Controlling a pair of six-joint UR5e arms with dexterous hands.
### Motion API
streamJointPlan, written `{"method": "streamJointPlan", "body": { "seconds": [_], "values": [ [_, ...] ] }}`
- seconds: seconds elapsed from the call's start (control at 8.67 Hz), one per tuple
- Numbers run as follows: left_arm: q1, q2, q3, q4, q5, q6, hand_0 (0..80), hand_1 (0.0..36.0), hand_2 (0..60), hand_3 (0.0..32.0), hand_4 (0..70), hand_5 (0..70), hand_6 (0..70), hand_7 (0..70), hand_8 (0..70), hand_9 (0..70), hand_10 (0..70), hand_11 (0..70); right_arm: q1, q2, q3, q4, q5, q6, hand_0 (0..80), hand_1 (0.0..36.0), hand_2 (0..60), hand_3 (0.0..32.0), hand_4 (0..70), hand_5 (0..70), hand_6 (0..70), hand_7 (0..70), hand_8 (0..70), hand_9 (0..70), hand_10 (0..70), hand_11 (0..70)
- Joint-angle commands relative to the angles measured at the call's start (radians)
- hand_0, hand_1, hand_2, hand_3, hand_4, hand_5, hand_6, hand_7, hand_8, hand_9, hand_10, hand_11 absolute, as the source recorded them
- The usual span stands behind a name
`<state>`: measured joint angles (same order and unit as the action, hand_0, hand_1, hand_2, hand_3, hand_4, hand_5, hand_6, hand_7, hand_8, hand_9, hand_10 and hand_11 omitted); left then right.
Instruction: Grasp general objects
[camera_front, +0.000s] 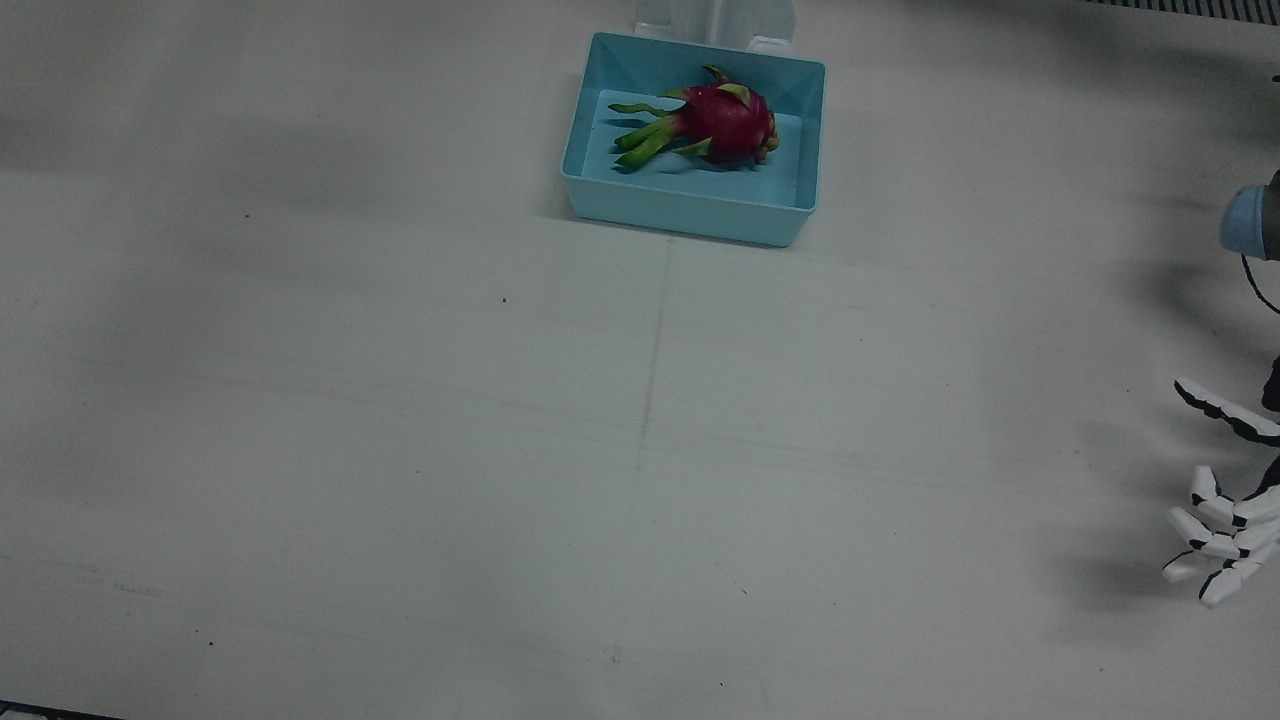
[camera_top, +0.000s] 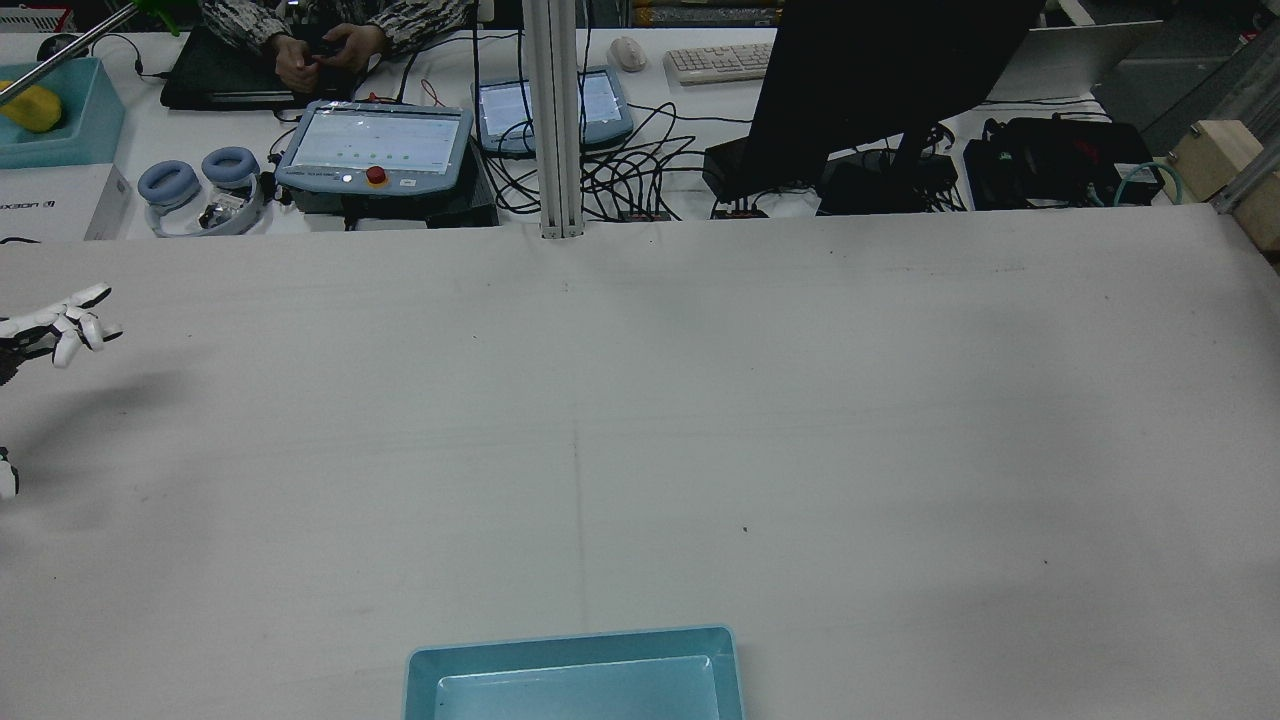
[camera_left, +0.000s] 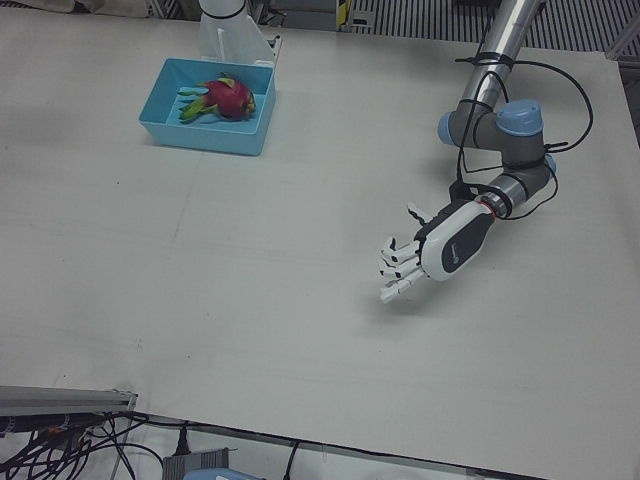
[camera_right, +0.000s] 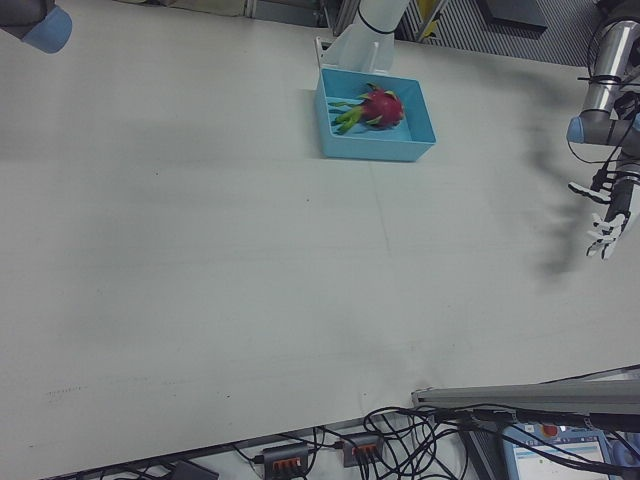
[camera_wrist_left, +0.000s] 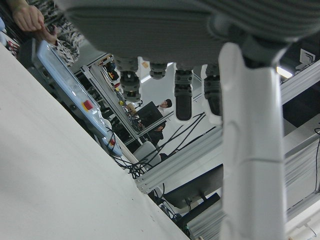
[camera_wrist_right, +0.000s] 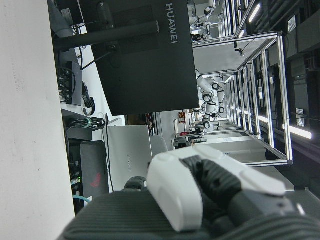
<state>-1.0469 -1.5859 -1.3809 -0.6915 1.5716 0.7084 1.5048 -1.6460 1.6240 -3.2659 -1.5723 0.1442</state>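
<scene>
A red dragon fruit (camera_front: 725, 122) with green scales lies inside a light blue bin (camera_front: 690, 215) at the robot's edge of the table, midway between the arms. It also shows in the left-front view (camera_left: 225, 97) and the right-front view (camera_right: 380, 105). My left hand (camera_left: 440, 250) hovers over bare table far from the bin, with its fingers spread and empty. It also shows at the front view's right edge (camera_front: 1225, 530) and the rear view's left edge (camera_top: 60, 325). My right hand (camera_wrist_right: 210, 185) shows only in its own view, as a bent white finger with nothing seen in it.
An aluminium post (camera_top: 555, 120) stands at the table's far edge. Behind it is a desk with teach pendants (camera_top: 375, 145), a monitor (camera_top: 880, 80) and cables. A joint of the right arm (camera_right: 45, 25) shows at the right-front view's top left.
</scene>
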Motion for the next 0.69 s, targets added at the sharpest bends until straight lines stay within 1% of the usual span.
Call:
{"method": "streamJointPlan", "body": {
  "seconds": [0.0,0.12,0.23,0.35,0.46,0.58],
  "values": [
    [-0.141,-0.039,0.192,-0.045,-0.049,0.005,80.0,36.0,60.0,0.0,20.7,70.0,17.7,66.6,2.5,11.9,4.3,11.7,0.000,0.000,-0.001,0.000,0.000,0.000,0.0,0.0,0.0,0.0,0.0,0.0,0.0,0.0,0.0,0.0,0.0,0.0],
    [-0.142,-0.040,0.227,-0.037,-0.106,-0.001,45.3,35.8,60.0,0.0,25.4,70.0,18.3,67.3,2.6,12.0,3.2,7.7,0.000,0.000,-0.001,0.000,0.000,0.000,0.0,0.0,0.0,0.0,0.0,0.0,0.0,0.0,0.0,0.0,0.0,0.0],
    [-0.143,-0.039,0.259,-0.037,-0.163,0.006,0.0,23.3,60.0,0.0,25.1,70.0,15.6,63.9,2.1,11.3,2.7,4.4,0.000,0.000,-0.001,0.000,0.000,0.000,0.0,0.0,0.0,0.0,0.0,0.0,0.0,0.0,0.0,0.0,0.0,0.0],
    [-0.143,-0.039,0.296,-0.037,-0.215,0.016,0.0,18.2,60.0,0.0,27.8,70.0,16.5,65.2,2.3,11.6,3.9,5.5,0.000,0.000,-0.001,0.000,0.000,0.000,0.0,0.0,0.0,0.0,0.0,0.0,0.0,0.0,0.0,0.0,0.0,0.0],
    [-0.143,-0.039,0.321,-0.037,-0.238,0.063,0.0,11.3,60.0,0.0,32.0,70.0,19.4,70.0,2.8,12.7,7.4,9.6,0.000,0.000,-0.001,0.000,0.000,0.000,0.0,0.0,0.0,0.0,0.0,0.0,0.0,0.0,0.0,0.0,0.0,0.0],
    [-0.143,-0.036,0.348,-0.033,-0.277,0.100,0.0,1.4,60.0,0.0,35.7,70.0,24.1,70.0,3.8,14.2,10.8,14.1,0.000,0.000,-0.001,0.000,0.002,0.000,0.0,0.0,0.0,0.0,0.0,0.0,0.0,0.0,0.0,0.0,0.0,0.0]
  ]
}}
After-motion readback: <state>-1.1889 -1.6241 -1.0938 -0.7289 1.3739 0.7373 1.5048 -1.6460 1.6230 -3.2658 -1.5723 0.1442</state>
